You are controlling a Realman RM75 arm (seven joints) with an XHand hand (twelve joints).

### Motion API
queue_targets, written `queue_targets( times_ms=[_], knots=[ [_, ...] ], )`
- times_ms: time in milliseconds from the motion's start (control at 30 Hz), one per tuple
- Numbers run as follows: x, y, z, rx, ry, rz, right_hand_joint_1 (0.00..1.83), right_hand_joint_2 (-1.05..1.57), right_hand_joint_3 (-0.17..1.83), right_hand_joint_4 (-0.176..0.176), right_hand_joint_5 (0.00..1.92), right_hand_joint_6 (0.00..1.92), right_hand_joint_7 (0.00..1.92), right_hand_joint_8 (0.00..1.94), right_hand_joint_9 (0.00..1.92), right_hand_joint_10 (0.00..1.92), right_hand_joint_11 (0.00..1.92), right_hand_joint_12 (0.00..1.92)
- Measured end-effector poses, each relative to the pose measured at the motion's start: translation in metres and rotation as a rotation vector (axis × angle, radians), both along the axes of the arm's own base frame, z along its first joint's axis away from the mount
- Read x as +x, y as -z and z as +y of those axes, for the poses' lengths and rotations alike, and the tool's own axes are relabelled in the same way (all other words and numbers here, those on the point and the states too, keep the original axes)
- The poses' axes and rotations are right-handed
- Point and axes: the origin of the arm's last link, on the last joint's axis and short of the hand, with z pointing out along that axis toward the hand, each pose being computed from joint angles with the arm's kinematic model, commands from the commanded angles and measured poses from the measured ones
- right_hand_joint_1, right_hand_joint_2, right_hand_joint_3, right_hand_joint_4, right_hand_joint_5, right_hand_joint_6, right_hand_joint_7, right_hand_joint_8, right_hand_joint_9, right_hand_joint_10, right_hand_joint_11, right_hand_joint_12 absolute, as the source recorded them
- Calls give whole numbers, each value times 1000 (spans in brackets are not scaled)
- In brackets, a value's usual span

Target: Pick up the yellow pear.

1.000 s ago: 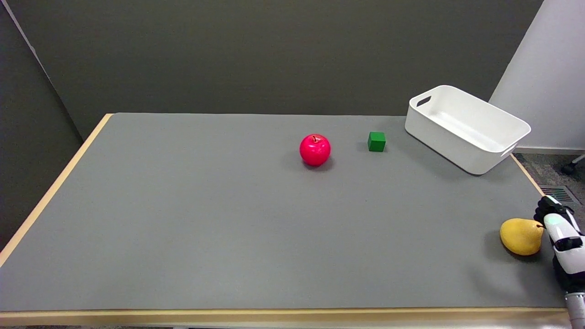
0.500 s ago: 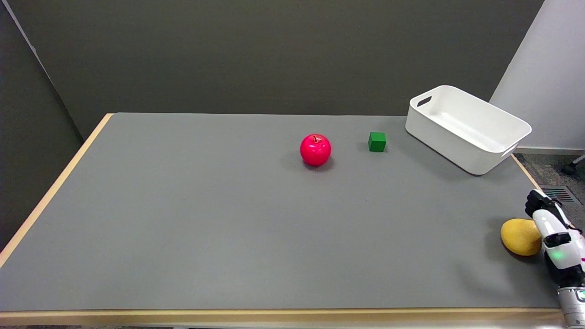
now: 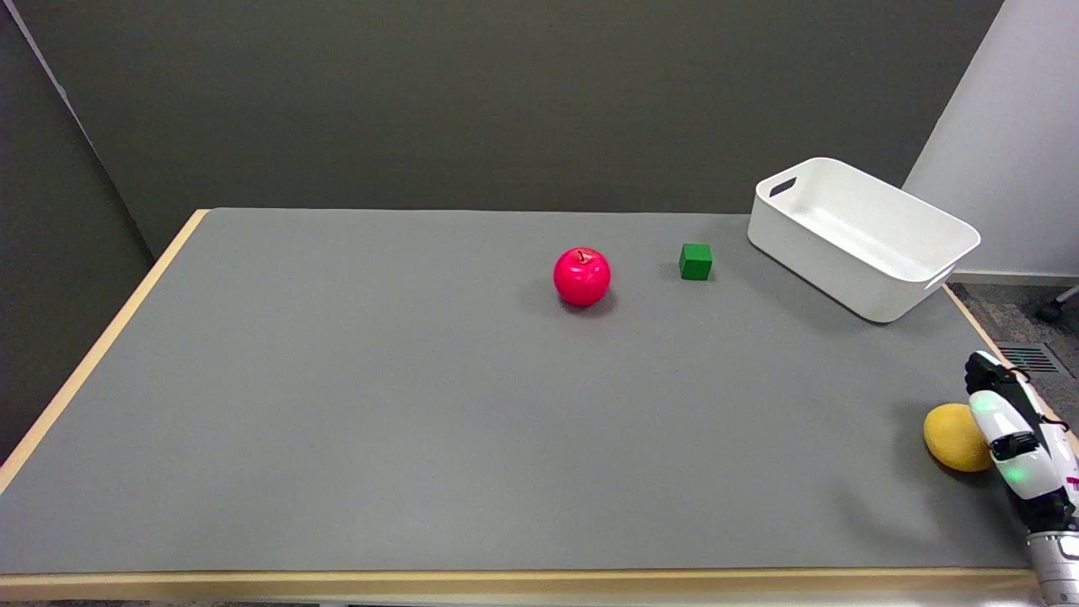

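Observation:
The yellow pear (image 3: 952, 437) lies on the grey table near its right edge, towards the front. My right hand (image 3: 1007, 430) reaches in from the lower right and stands edge-on right beside the pear, covering the fruit's right side. Its fingers are stretched out away from me, past the pear's far side, and nothing is held in them. Whether the hand touches the pear cannot be made out.
A red apple (image 3: 582, 276) sits mid-table, with a green cube (image 3: 695, 260) to its right. A white bin (image 3: 830, 268) stands at the back right corner. The table's right edge (image 3: 969, 319) runs close behind the hand.
My right hand has moved left and a little away from me, so it now covers more of the pear's right side. The pear has stayed in place.

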Motion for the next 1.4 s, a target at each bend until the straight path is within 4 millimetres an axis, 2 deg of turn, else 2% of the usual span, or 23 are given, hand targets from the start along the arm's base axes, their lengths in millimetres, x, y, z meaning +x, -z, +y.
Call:
queue_targets(
  times_ms=[133, 233, 300, 400, 733, 933, 1033, 1167, 1200, 1233, 1300, 1367, 1400],
  knots=[
    [0, 1, 0, 1, 12, 16, 258, 553, 928, -56, 161, 448, 177, 382, 54, 708, -1, 735],
    [0, 1, 0, 1, 20, 27, 444, 586, 932, -47, 147, 419, 176, 362, 53, 709, -1, 735],
    [0, 2, -1, 3, 25, 33, 514, 627, 855, -46, 166, 357, 201, 293, 53, 710, -1, 731],
    [-1, 3, -1, 6, 32, 41, 654, 611, 984, -39, 117, 408, 149, 357, 45, 697, -1, 729],
    [-1, 4, -5, 20, 47, 57, 909, 657, 1053, -15, 88, 359, 103, 307, 26, 666, -1, 704],
    [0, 3, -7, 25, 50, 65, 1001, 691, 1064, -2, 111, 318, 131, 267, 49, 661, -1, 808],
    [1, 3, -9, 27, 49, 68, 1038, 740, 1084, -19, 177, 370, 255, 338, 151, 723, -1, 1021],
    [2, 2, -11, 28, 46, 73, 1111, 817, 1038, -71, 255, 499, 399, 674, 339, 897, 87, 1266],
    [2, 2, -11, 28, 45, 73, 1107, 852, 996, -74, 265, 569, 403, 759, 350, 965, 115, 1342],
    [2, 2, -12, 27, 43, 75, 1104, 893, 950, -78, 275, 665, 404, 880, 361, 1056, 142, 1451],
    [3, 2, -13, 24, 41, 80, 1149, 963, 851, -92, 265, 944, 359, 1295, 370, 1327, 78, 1801],
    [4, 1, -13, 21, 37, 86, 1398, 1317, 162, -124, 226, 1140, 345, 1860, 447, 1813, 4, 1914],
    [5, 1, -13, 18, 33, 89, 1339, 1374, 79, -125, 251, 1385, 366, 1913, 477, 1850, -1, 1919]
  ],
)
